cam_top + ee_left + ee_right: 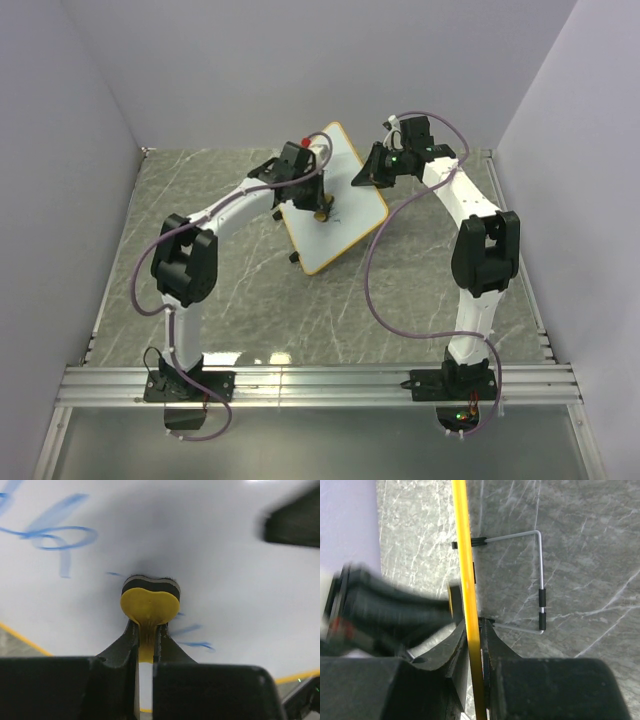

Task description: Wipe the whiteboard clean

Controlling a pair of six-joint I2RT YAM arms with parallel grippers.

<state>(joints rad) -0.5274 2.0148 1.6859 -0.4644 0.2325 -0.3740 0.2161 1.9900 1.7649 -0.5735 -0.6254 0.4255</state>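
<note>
Left claw closed on eraser; eraser face pressed flat on board; blue scribbles up-left of it, a few short strokes just right of it; board stands tilted on table, back-middle, between my arms; wire stand on its rear side; right claw clamped on board's orange edge, one finger each side.
</note>
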